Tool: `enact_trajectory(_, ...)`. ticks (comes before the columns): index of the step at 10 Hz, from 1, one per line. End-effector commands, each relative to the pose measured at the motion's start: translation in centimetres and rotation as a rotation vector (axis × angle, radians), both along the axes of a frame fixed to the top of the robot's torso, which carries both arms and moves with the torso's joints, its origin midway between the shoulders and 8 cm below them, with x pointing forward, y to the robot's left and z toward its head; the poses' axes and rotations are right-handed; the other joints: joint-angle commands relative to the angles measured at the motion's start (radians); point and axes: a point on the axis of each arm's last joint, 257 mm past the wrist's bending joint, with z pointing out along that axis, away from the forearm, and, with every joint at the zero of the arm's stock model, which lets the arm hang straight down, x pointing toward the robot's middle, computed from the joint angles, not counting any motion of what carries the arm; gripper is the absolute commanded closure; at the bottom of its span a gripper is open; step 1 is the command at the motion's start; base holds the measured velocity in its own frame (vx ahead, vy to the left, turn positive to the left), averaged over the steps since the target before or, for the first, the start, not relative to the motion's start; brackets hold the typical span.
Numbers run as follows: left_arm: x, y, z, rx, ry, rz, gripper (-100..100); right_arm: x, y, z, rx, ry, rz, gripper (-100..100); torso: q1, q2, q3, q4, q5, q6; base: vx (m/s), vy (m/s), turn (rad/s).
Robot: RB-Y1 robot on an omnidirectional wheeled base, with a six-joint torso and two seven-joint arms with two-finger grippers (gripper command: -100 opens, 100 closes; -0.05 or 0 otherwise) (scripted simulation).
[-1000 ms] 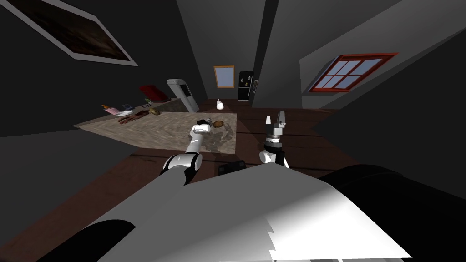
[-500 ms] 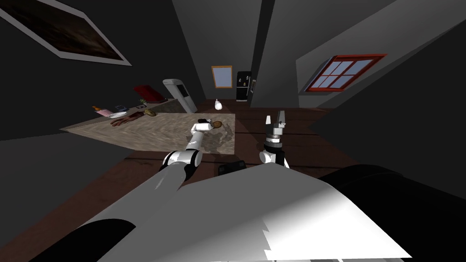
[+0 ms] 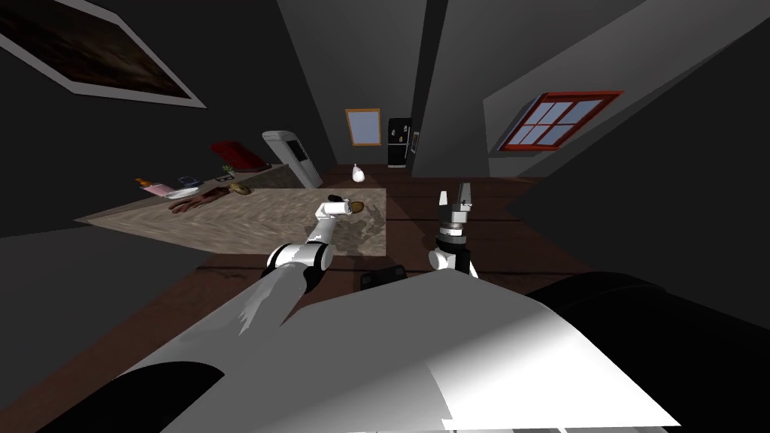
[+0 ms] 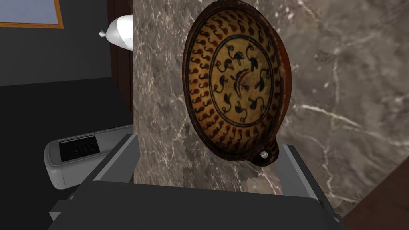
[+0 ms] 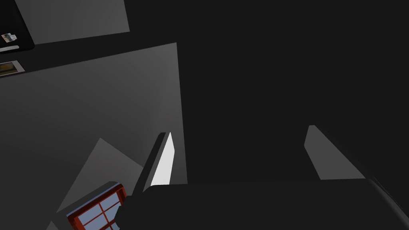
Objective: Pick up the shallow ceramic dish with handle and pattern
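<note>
Left hand lined up on the patterned dish, no grip yet!
The dish lies flat on the marble desk near its edge, its small handle close to 1 finger of the wide-open, empty left hand. Closing and lifting are left to do. The right hand hangs open, empty, well apart.

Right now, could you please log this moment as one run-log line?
left gripper: open, at patterned dish handle end | dish: on marble counter, not lifted | right gripper: open, raised

Left end effector outstretched; right end effector raised.
</note>
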Motion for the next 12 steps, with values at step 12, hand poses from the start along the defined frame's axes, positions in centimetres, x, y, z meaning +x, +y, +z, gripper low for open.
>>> enact_trajectory(12,-3.6,3.3,-5.6,0.094,0.258,0.017,-100,0.0,0.0,0.0,0.0,0.0,0.0,0,0.0,0.0,0.0,0.0,0.0,0.0,0.024,-0.013,-0.042)
